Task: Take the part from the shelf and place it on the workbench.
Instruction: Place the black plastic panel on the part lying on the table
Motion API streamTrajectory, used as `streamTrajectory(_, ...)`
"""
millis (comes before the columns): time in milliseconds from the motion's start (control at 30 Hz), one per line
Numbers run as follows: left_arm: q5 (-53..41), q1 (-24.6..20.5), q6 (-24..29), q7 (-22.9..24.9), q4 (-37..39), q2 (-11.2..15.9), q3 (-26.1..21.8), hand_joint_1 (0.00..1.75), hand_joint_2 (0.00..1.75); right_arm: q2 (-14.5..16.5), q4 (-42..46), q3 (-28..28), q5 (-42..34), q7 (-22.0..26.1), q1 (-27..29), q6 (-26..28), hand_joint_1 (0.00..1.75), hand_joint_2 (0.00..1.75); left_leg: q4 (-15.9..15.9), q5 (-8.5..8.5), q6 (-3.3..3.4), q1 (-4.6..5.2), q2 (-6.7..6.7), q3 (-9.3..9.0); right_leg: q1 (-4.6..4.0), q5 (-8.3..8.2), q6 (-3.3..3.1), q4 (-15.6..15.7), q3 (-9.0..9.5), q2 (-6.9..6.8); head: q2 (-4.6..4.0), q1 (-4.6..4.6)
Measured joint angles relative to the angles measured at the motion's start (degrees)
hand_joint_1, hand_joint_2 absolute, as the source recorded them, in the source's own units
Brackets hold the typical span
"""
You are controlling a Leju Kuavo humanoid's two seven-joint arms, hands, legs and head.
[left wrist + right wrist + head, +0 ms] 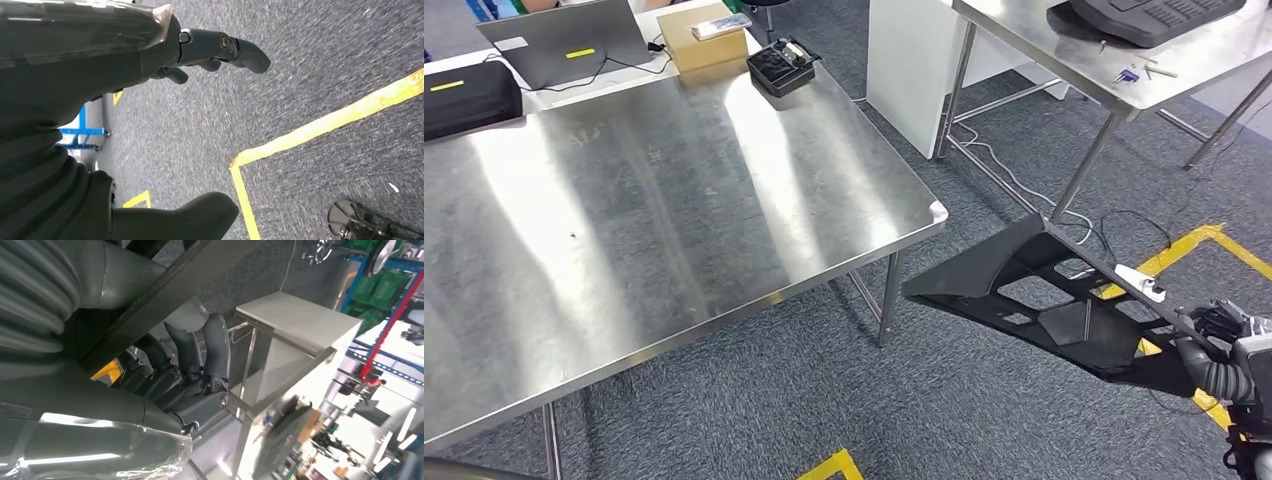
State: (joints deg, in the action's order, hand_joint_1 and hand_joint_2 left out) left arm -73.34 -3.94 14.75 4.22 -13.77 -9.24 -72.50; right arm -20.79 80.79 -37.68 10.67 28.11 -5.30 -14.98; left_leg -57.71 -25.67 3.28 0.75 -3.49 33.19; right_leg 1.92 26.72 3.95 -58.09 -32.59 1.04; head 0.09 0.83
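A large black triangular frame part [1049, 300] with cut-out openings hangs over the carpet to the right of the steel workbench [654, 190]. My right hand [1219, 345] grips its right end at the lower right of the head view. In the right wrist view the dark fingers [200, 360] curl around a black bar of the part [165, 295]. The part's pointed end reaches toward the workbench's near right corner without touching it. My left hand [215, 50] hangs over the floor, fingers loosely bent and apart, holding nothing.
At the workbench's far edge stand a laptop [564, 40], a black case [469, 95], a cardboard box [704, 38] and a small black tray [782, 68]. A second steel table [1124, 60] stands at the back right. Cables and yellow floor tape [1184, 250] lie between.
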Motion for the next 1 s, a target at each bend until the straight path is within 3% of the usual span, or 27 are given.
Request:
streamTrajectory(67, 0.04, 0.09, 0.18, 0.2, 0.0, -0.02, 0.0, 0.0, 1.75, 0.04, -0.75, 0.61, 0.45, 0.0, -0.9, 0.05, 1.75, 1.75, -0.22, -0.1, -0.44, 0.03, -0.34, 0.37, -0.09, -0.07, -1.2, 0.12, 0.01, -0.41, 0.0, 0.09)
streamTrajectory(133, 0.05, 0.19, 0.29, 0.36, 0.0, -0.01, -0.01, 0.0, 1.75, 0.03, -1.43, 1.23, 0.83, 0.0, -1.77, 0.1, 1.75, 1.75, -1.3, -0.85, -0.86, -0.15, 0.26, 0.9, 0.14, -0.2, -2.02, 0.16, 0.04, -0.88, 0.0, 0.23)
streamTrajectory(200, 0.05, 0.16, 0.34, 0.43, 0.0, -0.02, -0.01, 0.0, 1.75, -0.11, -1.97, 1.67, 1.06, 0.02, -2.51, 0.15, 1.75, 1.75, -6.31, -3.87, -1.49, -0.37, 1.75, 3.27, 0.17, -0.19, -2.66, 0.23, 0.12, -1.41, 0.0, 0.5)
streamTrajectory(267, 0.05, 0.14, 0.34, 0.49, 0.01, -0.1, 0.0, 0.0, 1.75, -0.19, -2.48, 1.94, 1.17, 0.02, -3.02, 0.16, 1.75, 1.75, -14.08, -7.35, -1.97, -0.67, 2.62, 7.28, -0.06, -0.04, -2.99, 0.22, 0.15, -2.07, 0.0, 0.63)
streamTrajectory(300, 0.05, 0.16, 0.34, 0.54, 0.02, -0.13, 0.0, 0.0, 1.75, -0.2, -2.74, 2.03, 1.22, 0.02, -3.22, 0.16, 1.75, 1.75, -16.61, -7.95, -2.04, -0.78, 2.74, 8.69, -0.16, 0.03, -3.07, 0.21, 0.18, -2.42, 0.0, 0.64)
streamTrajectory(333, 0.05, 0.18, 0.33, 0.59, 0.02, -0.16, -0.01, 0.0, 1.75, -0.19, -2.97, 2.11, 1.24, 0.02, -3.36, 0.16, 1.75, 1.75, -17.09, -7.45, -2.0, -0.84, 2.81, 9.14, -0.26, 0.09, -3.13, 0.21, 0.25, -2.76, 0.0, 0.64)
streamTrajectory(367, 0.04, 0.19, 0.33, 0.64, 0.02, -0.16, -0.01, 0.0, 1.75, -0.21, -3.18, 2.19, 1.25, 0.02, -3.46, 0.16, 1.75, 1.75, -15.13, -5.88, -1.82, -0.84, 2.96, 8.34, -0.35, 0.15, -3.18, 0.21, 0.35, -3.08, 0.0, 0.64)
streamTrajectory(467, -0.03, 0.13, 0.33, 0.74, 0.01, -0.08, -0.01, 0.0, 1.75, -0.6, -3.6, 2.34, 1.24, 0.04, -3.74, 0.1, 1.75, 1.75, -3.69, -0.64, -0.59, -0.43, 4.47, 2.77, -0.74, 0.45, -3.05, 0.25, 0.73, -3.96, 0.0, 0.56)
streamTrajectory(533, -0.08, 0.09, 0.33, 0.74, 0.01, -0.01, 0.0, 0.0, 1.75, -1.07, -3.99, 2.43, 1.11, 0.05, -3.98, -0.09, 1.75, 1.75, -0.99, -0.08, -0.07, 0.02, 4.89, 1.57, -0.9, 0.59, -2.65, 0.38, 0.82, -4.46, 0.0, 0.48)
streamTrajectory(633, -0.2, 0.12, 0.33, 0.74, 0.02, -0.05, 0.0, 0.0, 1.75, -1.98, -4.56, 2.68, 0.83, 0.14, -4.13, -0.25, 1.75, 1.75, 0.32, 0.6, 0.62, -0.06, 3.91, 0.93, -1.06, 0.99, -1.85, 0.21, 0.87, -4.43, 0.0, 0.42)
streamTrajectory(700, -0.36, 0.11, 0.33, 0.72, 0.01, -0.06, 0.0, 0.0, 1.75, -2.54, -4.88, 2.78, 0.57, 0.22, -4.13, -0.26, 1.75, 1.75, 1.44, 1.28, 1.14, -0.34, 3.36, 0.12, -1.06, 3.06, -2.05, -3.78, -0.93, -2.89, 0.0, 0.29)
streamTrajectory(767, -0.47, 0.08, 0.3, 0.66, 0.01, -0.03, 0.0, 0.0, 1.75, -2.74, -5.24, 2.79, 0.38, 0.26, -3.87, -0.26, 1.75, 1.75, 1.58, 1.38, 1.34, -0.28, 2.73, 0.01, -0.85, 6.17, -2.39, -11.51, -4.84, -1.77, 0.0, 0.18)
streamTrajectory(833, -0.49, 0.1, 0.21, 0.62, 0.02, -0.09, 0.0, 0.0, 1.75, -2.77, -5.6, 2.85, 0.34, 0.26, -3.37, -0.26, 1.75, 1.75, 1.53, 1.33, 1.31, -0.29, 1.87, 0.0, -0.72, 7.11, -1.83, -15.81, -7.42, -1.54, 0.0, 0.12)
streamTrajectory(867, -0.51, 0.11, 0.18, 0.61, 0.03, -0.15, 0.0, 0.0, 1.75, -2.79, -5.73, 2.87, 0.32, 0.28, -3.17, -0.26, 1.75, 1.75, 1.48, 1.29, 1.25, -0.31, 1.41, -0.03, -0.63, 6.18, -1.26, -14.59, -7.05, -1.49, 0.0, 0.11)
streamTrajectory(933, -0.54, 0.12, 0.14, 0.58, 0.03, -0.23, 0.0, 0.0, 1.75, -2.89, -5.85, 2.89, 0.26, 0.35, -3.01, -0.26, 1.75, 1.75, 1.14, 1.07, 0.92, -0.35, 0.54, -0.04, -0.16, 2.72, -0.05, -6.74, -3.48, -0.83, 0.0, 0.06)
streamTrajectory(1000, -0.6, 0.12, 0.08, 0.55, 0.03, -0.22, 0.0, 0.0, 1.75, -3.03, -5.9, 2.89, 0.16, 0.47, -2.91, -0.26, 1.75, 1.75, 0.41, 0.57, 0.26, -0.15, -0.22, 0.2, -0.05, 0.33, -0.07, -0.44, -0.35, -0.09, 0.0, 0.02)
